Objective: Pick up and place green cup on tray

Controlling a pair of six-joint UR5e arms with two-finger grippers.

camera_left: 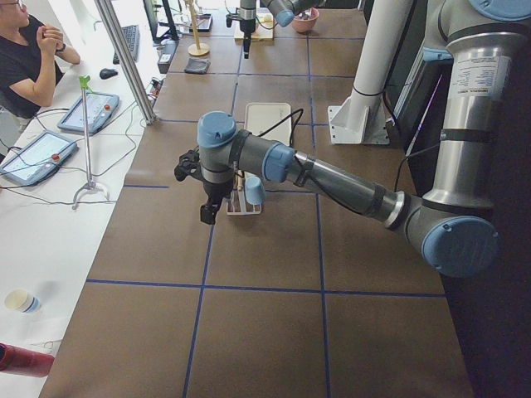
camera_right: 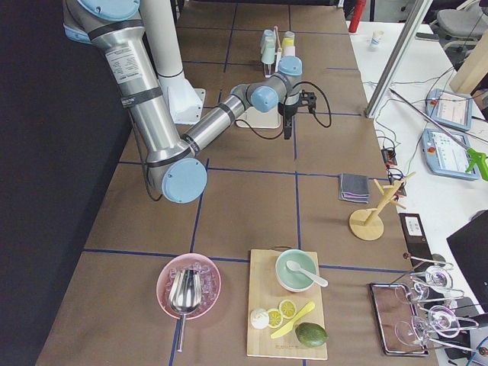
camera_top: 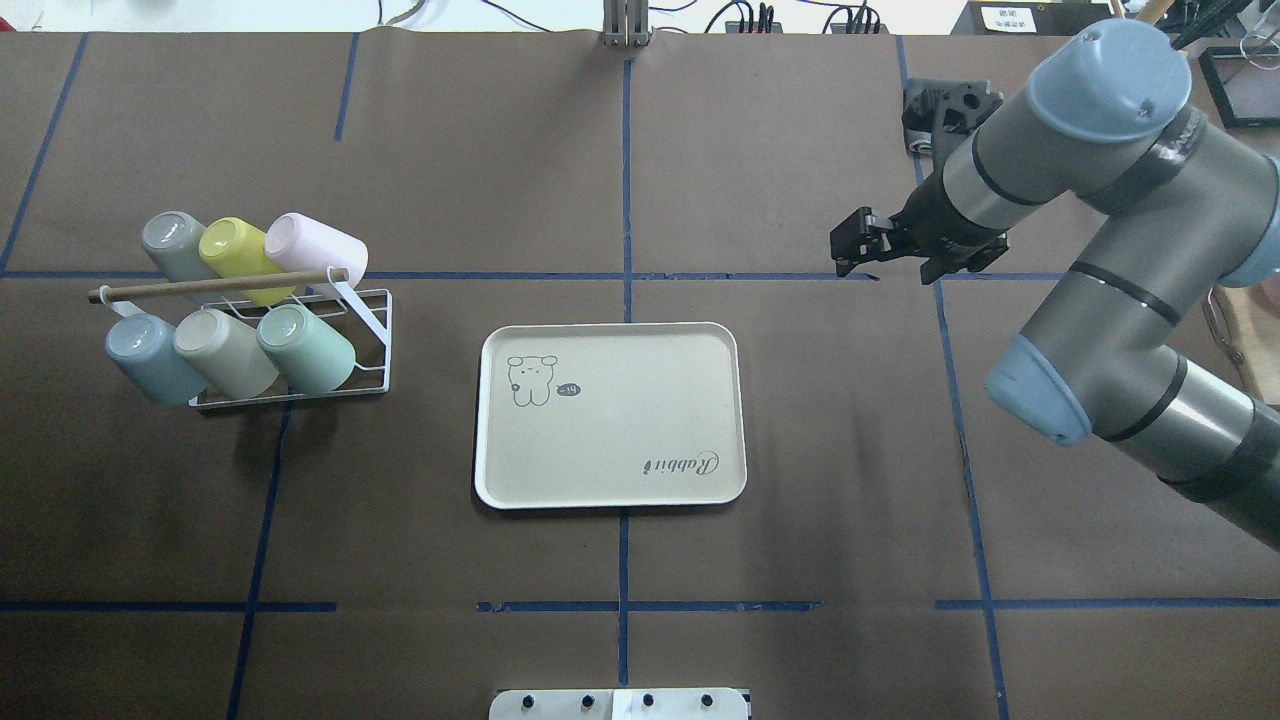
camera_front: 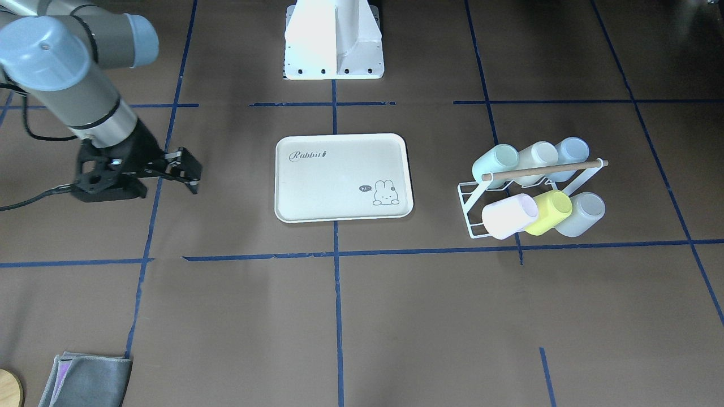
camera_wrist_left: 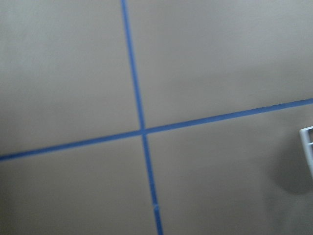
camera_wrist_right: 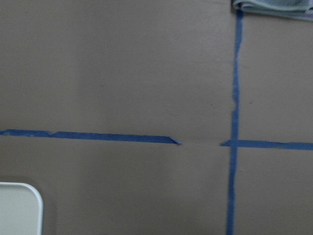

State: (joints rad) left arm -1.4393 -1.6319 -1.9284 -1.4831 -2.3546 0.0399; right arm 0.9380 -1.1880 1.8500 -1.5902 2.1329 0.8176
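Note:
The green cup (camera_front: 495,161) lies tilted on a white wire rack (camera_front: 469,195), at the end of the row nearest the tray; it also shows in the overhead view (camera_top: 305,348). The cream tray (camera_front: 339,186) with "Rabbit" lettering lies flat at the table's middle (camera_top: 620,430), with nothing on it. My right gripper (camera_front: 191,172) hovers open and empty on the tray's far side from the rack (camera_top: 850,250). My left gripper (camera_left: 206,215) hangs just outside the rack; I cannot tell whether it is open or shut.
The rack (camera_top: 370,300) holds several other cups, among them a yellow-green one (camera_top: 235,250) and a pink one (camera_top: 315,245). A grey cloth (camera_front: 85,379) lies past my right gripper. The robot base (camera_front: 334,39) stands behind the tray.

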